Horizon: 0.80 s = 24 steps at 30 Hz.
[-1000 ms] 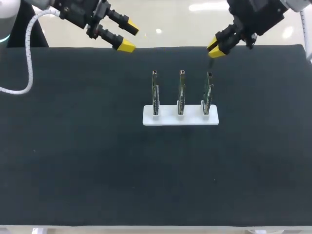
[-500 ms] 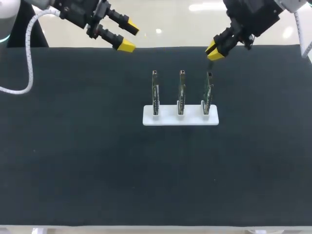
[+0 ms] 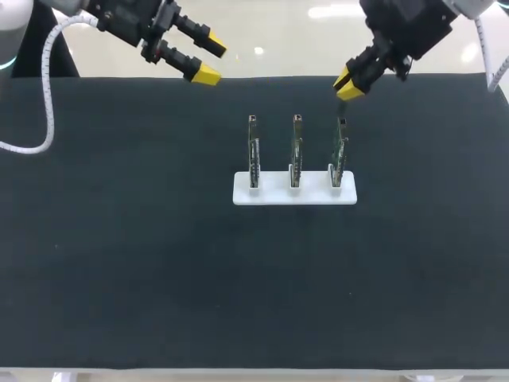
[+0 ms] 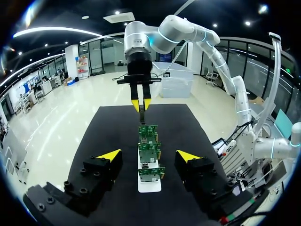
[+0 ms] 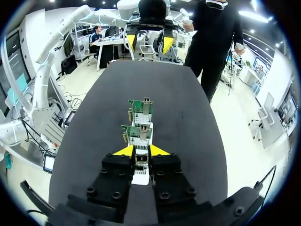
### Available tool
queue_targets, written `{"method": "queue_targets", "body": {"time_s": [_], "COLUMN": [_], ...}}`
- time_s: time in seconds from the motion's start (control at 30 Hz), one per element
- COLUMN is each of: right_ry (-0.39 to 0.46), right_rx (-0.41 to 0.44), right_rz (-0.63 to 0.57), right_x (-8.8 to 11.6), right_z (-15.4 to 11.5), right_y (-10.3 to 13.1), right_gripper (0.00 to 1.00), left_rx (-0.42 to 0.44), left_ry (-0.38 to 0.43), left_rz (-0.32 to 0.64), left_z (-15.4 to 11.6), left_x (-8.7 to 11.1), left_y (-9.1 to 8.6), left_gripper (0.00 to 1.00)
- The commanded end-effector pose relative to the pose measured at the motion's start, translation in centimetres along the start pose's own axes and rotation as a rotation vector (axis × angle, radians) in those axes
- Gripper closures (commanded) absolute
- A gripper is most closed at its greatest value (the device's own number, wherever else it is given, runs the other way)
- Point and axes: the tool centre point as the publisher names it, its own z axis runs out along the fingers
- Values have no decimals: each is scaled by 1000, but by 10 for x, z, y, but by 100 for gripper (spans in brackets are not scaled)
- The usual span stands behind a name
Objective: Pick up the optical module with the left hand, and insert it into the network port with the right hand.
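Black tabletop point(image 3: 119, 239) from the head view, with a white stand point(image 3: 274, 193) about in the middle holding three green boards upright in a row. My guess is they stand on edge so each port faces up and a claw can come straight down on it. The left claw point(image 3: 211, 62) hangs at the far left edge, fingers spread wide with nothing in them, probably parked there to stay clear of the other arm. The right claw point(image 3: 347, 86) is just above and a bit beyond the right board point(image 3: 339, 151), right over its network port point(image 3: 342, 123). Its tips are pinched almost together, but from up here I can't make out what's in them.

In the left wrist view, the wide-open yellow tips frame the row of boards ahead, and the right claw hangs over the farthest board. A thin dark sliver pokes down below its tips.

The right wrist view is the clearest. There's a small metal piece squeezed between the two fingers, which looks like the optical module point(image 5: 140, 160), held end-down in line with the boards. So I'd say the pickup is done and the module is lined up for a straight drop. The port looks tiny, so any tilt would probably jam it
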Motion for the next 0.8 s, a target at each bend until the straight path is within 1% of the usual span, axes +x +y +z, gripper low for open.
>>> {"method": "queue_targets", "body": {"time_s": [0.03,0.8], "right_ry": [4,7], "right_rx": [2,10], "right_rz": [4,27], "right_x": [0,3], "right_z": [2,1], "right_y": [1,5], "right_gripper": [100,100], "left_rx": [2,2], "left_ry": [3,3], "left_rz": [-1,-1], "left_z": [0,0], "left_x": [-1,-1], "left_y": [1,1], "left_gripper": [0,0]}}
